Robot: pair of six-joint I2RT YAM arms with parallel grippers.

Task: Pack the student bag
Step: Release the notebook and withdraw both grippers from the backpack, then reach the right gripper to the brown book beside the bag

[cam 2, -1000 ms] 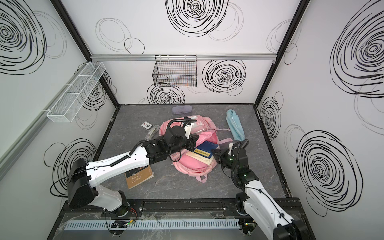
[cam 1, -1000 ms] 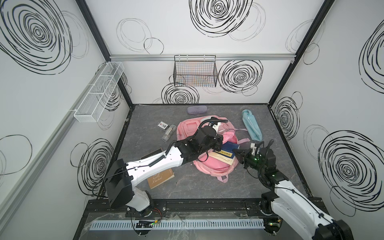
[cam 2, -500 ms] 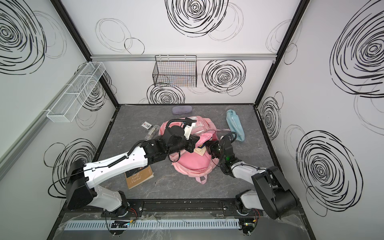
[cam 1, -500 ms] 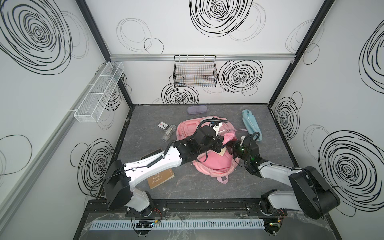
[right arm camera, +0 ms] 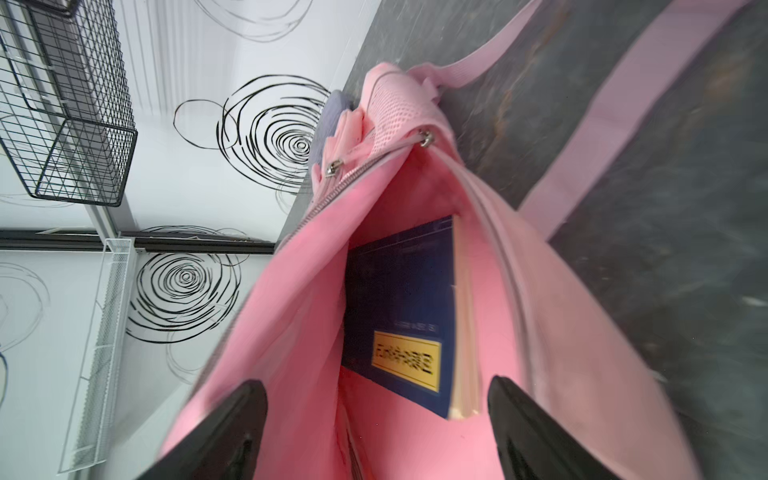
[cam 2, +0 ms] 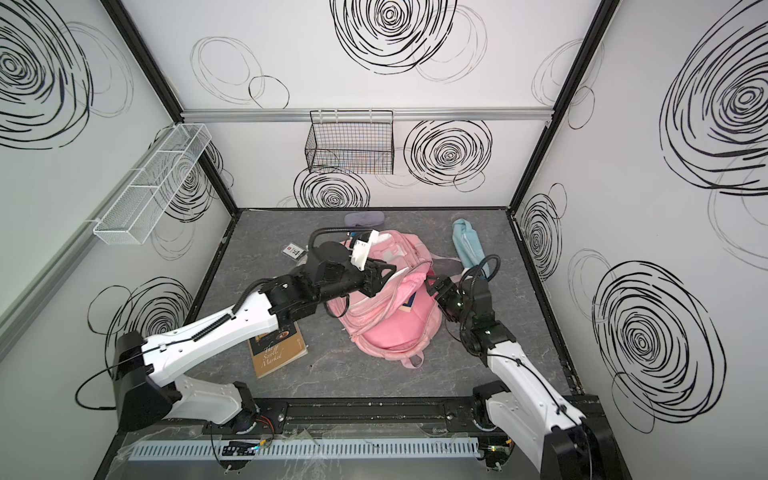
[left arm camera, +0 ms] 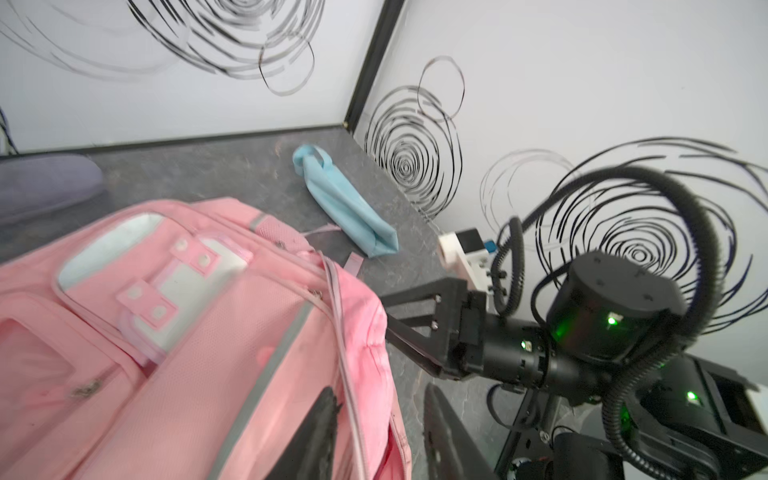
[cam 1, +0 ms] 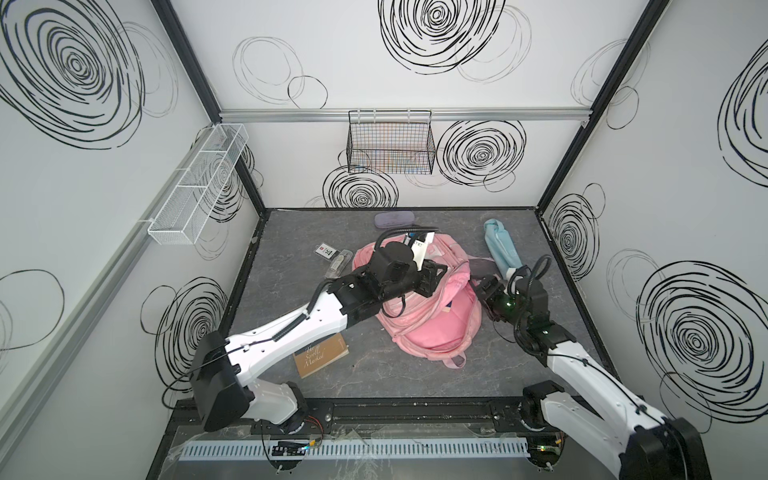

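Note:
The student bag (cam 1: 432,328) (cam 2: 395,332), a large pink backpack, lies mid-table with its main opening facing right. A dark blue book (right arm camera: 399,299) with a yellow label sits inside it; a corner of it shows in a top view (cam 2: 409,305). My left gripper (cam 1: 438,277) (left arm camera: 382,436) is at the bag's upper rim. Its jaws stand apart, with the zip edge (left arm camera: 349,374) loose between them. My right gripper (cam 1: 484,286) (right arm camera: 378,419) is wide open just outside the opening and holds nothing.
A brown book (cam 1: 321,358) lies front left, partly under my left arm. A light-blue pouch (cam 1: 501,249) lies back right, a purple case (cam 1: 394,218) by the back wall and a card (cam 1: 325,251) left of the bag. A wire basket (cam 1: 390,145) hangs on the back wall.
The blue book, half out a second ago, is now inside the bag. My right gripper pushed in, opened and drew back. My left gripper's jaws have parted off the rim.

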